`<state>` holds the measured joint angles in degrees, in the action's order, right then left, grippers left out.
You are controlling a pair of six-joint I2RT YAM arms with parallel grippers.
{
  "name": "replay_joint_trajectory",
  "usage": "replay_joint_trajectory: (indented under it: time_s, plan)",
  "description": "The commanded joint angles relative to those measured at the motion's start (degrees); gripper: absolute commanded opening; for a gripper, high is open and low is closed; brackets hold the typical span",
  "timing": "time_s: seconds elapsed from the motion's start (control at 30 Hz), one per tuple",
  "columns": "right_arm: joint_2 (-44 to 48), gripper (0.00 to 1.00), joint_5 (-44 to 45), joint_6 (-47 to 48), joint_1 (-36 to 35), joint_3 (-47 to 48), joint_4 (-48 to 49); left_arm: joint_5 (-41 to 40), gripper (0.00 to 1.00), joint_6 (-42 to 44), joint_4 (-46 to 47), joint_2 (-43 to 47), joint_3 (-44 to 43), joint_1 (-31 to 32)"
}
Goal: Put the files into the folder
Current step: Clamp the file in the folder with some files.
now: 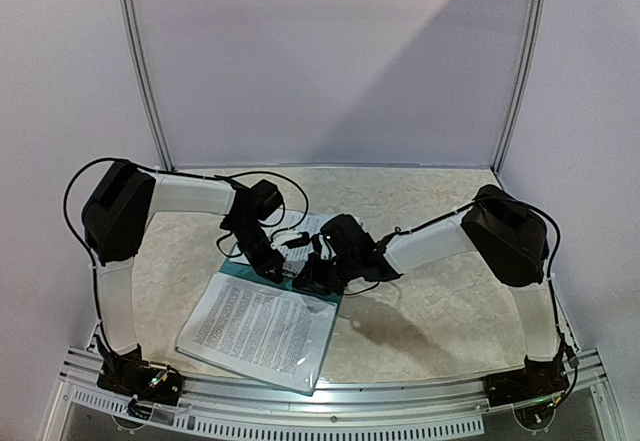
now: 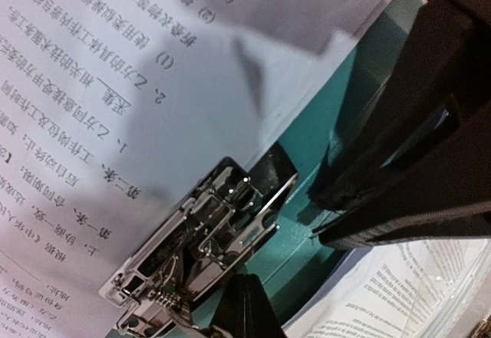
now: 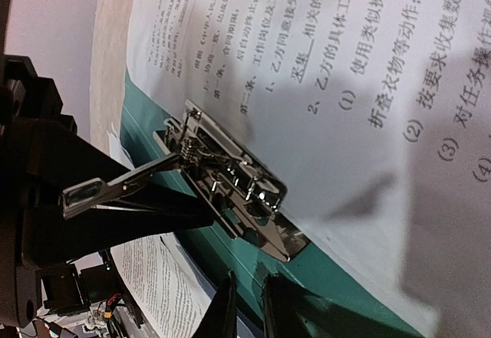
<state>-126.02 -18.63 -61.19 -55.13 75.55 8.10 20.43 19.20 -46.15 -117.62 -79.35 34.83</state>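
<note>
Left hand (image 1: 272, 264) is pressed together; right hand (image 3: 249, 284) is slightly spread, nothing between its fingers. Both are held over the counter (image 1: 430, 311) centre. The folder (image 3: 322, 284) is laid open toward 7 o'clock. The files (image 3: 307, 62) are laid on its teal cover. The clip (image 3: 230, 185) is seated at their edge, its raised lever (image 3: 115, 185) beside the left hand.

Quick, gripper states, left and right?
Left gripper: closed beside the raised lever of the silver metal clip.
Right gripper: slightly open, holding nothing.
</note>
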Motion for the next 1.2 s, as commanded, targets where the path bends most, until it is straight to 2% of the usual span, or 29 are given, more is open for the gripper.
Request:
replay_joint_trajectory:
  time_s: [0.0,0.73,0.97,1.17]
  plan:
    - [0.45,0.14,0.0,0.98,-0.11,-1.68,-5.66,-0.35,0.03,0.31,0.69,-0.05,-0.81,-0.77]
    - [6.13,0.22,-0.31,1.73,0.53,1.13,-5.23,5.74,0.08,7.59,-9.36,10.27,-6.79,-3.82]
    - [5.25,0.28,1.02,1.91,0.55,6.13,-6.89,4.77,0.08,7.2,-8.34,10.53,-6.19,-7.26]
    - [3.77,0.25,2.38,2.21,0.71,9.17,-9.94,5.48,0.08,6.44,-6.78,10.18,-4.8,-7.67]
